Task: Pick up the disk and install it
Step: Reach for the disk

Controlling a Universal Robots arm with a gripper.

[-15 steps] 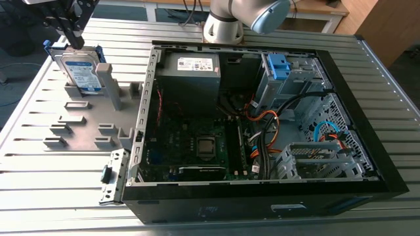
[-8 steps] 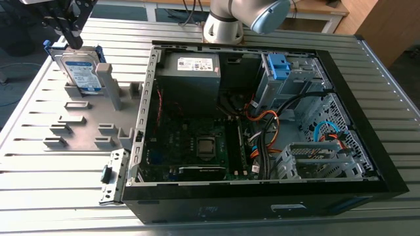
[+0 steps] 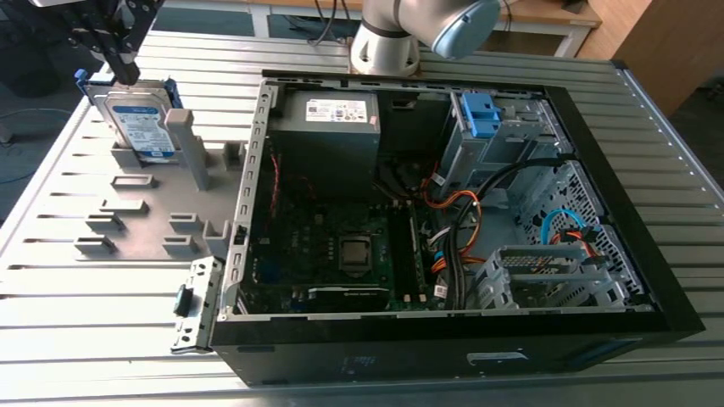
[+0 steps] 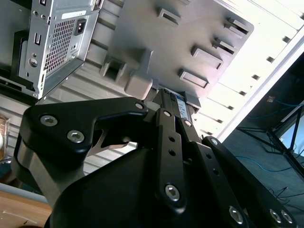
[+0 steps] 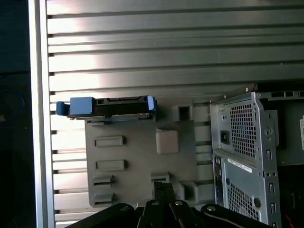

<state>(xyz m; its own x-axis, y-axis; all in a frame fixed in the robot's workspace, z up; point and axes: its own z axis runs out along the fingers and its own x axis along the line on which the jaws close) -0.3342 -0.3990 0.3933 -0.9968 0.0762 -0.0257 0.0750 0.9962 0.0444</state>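
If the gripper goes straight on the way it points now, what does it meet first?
Probably the disk, standing upright in the grey holder: the gripper points down at its top edge. Whether they already touch is unclear.

A grey slotted holder plate (image 3: 147, 212) lay on the ribbed metal table (image 3: 68, 297) right beneath the gripper (image 3: 122, 69). Beside the plate, on the gripper's side toward the exterior view's right, an open black computer case (image 3: 396, 356) lay flat. Inside it, the grey power supply (image 3: 328, 127) sat in the corner nearest the gripper. The motherboard (image 3: 339, 254) lay farther off. A blue clip (image 3: 480, 114), orange cables (image 3: 459, 203) and a metal drive cage (image 3: 543, 275) were farther still.
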